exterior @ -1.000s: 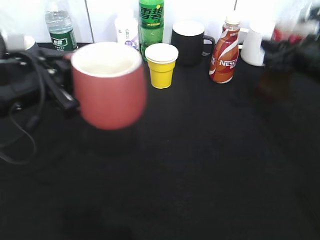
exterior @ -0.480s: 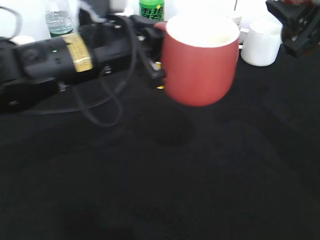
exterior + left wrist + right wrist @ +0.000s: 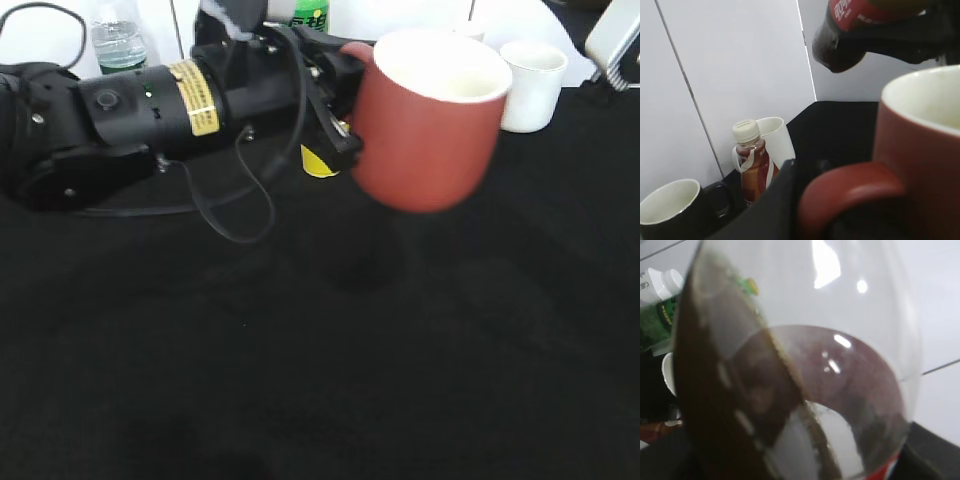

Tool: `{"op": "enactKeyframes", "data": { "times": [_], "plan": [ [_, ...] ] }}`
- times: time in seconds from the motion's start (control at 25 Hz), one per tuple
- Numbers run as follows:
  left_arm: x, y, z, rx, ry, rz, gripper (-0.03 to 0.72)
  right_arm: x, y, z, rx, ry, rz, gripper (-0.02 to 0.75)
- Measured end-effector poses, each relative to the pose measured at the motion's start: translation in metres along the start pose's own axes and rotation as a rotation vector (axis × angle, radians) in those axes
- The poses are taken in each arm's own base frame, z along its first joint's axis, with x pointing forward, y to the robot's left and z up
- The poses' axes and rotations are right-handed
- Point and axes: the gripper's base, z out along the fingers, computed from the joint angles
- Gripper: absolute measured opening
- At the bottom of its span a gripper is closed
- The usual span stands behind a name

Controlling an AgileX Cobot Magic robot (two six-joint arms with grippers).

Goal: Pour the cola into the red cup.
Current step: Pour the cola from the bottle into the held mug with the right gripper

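My left gripper (image 3: 335, 112) is shut on the loop handle of the red cup (image 3: 430, 120) and holds it upright, well above the black table, right of centre. In the left wrist view the handle (image 3: 850, 190) sits against my dark finger (image 3: 785, 200), and the cup's white inside shows at the right. The cola bottle (image 3: 860, 27) hangs tilted above and behind the cup, gripped by my dark right gripper (image 3: 912, 35). In the right wrist view the cola bottle (image 3: 790, 380) fills the frame, its dark liquid slanted. Its cap is hidden.
A yellow cup (image 3: 318, 163) peeks out behind the left arm (image 3: 150, 110). A white cup (image 3: 532, 70), the Sprite bottle (image 3: 303, 14) and a water bottle (image 3: 118, 42) stand along the back. The Nestle bottle (image 3: 752, 162) and a dark mug (image 3: 670, 210) stand by the wall.
My left arm has carried the red cup from the left to right of centre and a little higher. My right gripper has risen out of the top right of the exterior view.
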Motion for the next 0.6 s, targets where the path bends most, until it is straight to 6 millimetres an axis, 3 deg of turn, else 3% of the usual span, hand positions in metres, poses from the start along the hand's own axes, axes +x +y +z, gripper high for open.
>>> {"op": "enactKeyframes", "data": {
  "times": [0.12, 0.6],
  "plan": [
    [-0.0021, -0.0088, 0.0027, 0.026, -0.008, 0.001, 0.092, -0.0023, 0.0021, -0.0001, -0.022, -0.026, -0.06, 0.494],
    [-0.0065, -0.01, 0.0026, 0.041, -0.056, -0.09, 0.094, -0.0029, 0.0024, -0.0001, -0.021, -0.036, -0.296, 0.493]
  ]
}}
